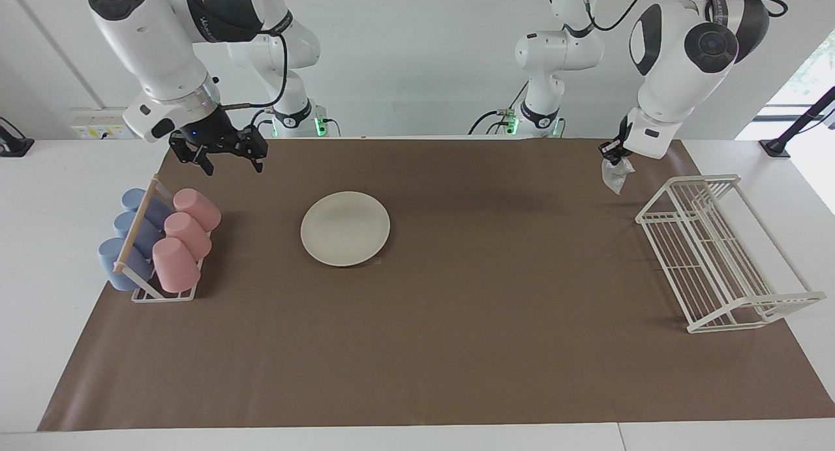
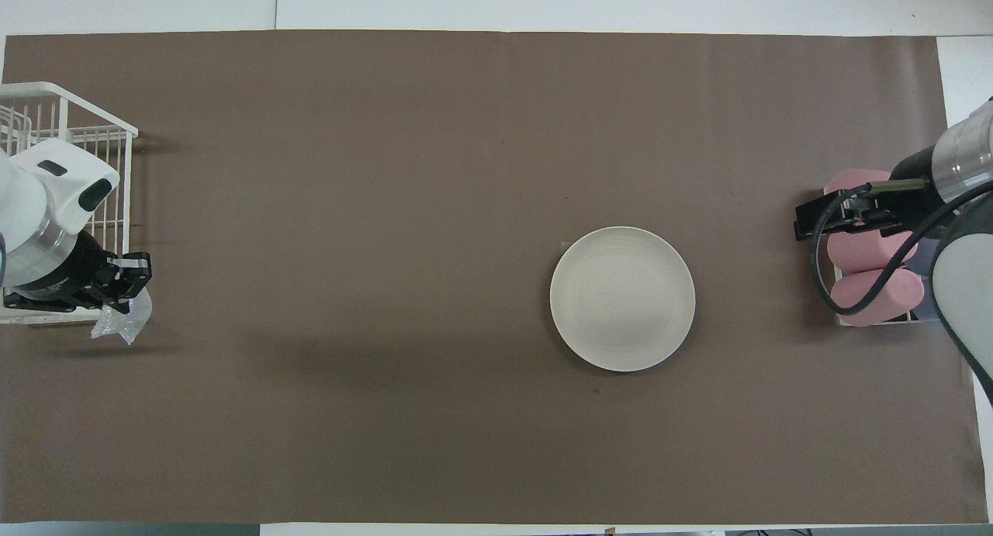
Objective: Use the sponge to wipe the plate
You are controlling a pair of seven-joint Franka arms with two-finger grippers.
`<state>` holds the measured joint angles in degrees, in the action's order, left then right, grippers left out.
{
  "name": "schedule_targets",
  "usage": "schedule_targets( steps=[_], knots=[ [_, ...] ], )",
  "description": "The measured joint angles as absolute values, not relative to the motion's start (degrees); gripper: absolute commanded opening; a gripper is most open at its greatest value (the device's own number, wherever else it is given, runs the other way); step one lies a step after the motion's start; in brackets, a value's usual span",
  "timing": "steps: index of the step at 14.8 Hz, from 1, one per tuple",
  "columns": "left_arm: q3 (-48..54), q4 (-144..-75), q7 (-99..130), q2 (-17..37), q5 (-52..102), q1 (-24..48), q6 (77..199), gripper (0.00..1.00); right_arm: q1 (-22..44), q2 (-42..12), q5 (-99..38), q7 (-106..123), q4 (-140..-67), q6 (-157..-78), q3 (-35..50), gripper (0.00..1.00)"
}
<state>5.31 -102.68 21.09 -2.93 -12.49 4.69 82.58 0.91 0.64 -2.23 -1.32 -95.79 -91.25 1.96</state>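
Round cream-white plate [image 1: 345, 228] flat on brown mat [image 1: 456, 346], left gripper [image 1: 614, 152] pinching crumpled silvery-grey mesh sponge [image 1: 614, 175] up beside white wire rack [image 1: 717, 255], right gripper [image 1: 225, 156] spread empty above mat near pink cups [image 1: 182, 239].

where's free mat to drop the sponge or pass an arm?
Widest bare mat: between plate and wire rack. Also open along the edge farthest from the robots. Crowded: cup rack with the open right gripper above it; left gripper, shut on the sponge, beside the wire rack.
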Motion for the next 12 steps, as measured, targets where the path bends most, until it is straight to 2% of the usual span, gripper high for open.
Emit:
schedule_targets(
  steps=[7,12],
  knots=[
    [5.71,-101.68,21.65,-1.12,-35.27,7.72,80.39,0.00,0.87,0.38,-2.16,2.08,-95.28,-91.25,0.15,1.00],
    [5.75,-101.66,21.66,4.41,-49.03,8.57,82.06,0.00,0.91,0.37,-2.16,2.08,-95.09,-91.25,0.25,1.00]
  ],
)
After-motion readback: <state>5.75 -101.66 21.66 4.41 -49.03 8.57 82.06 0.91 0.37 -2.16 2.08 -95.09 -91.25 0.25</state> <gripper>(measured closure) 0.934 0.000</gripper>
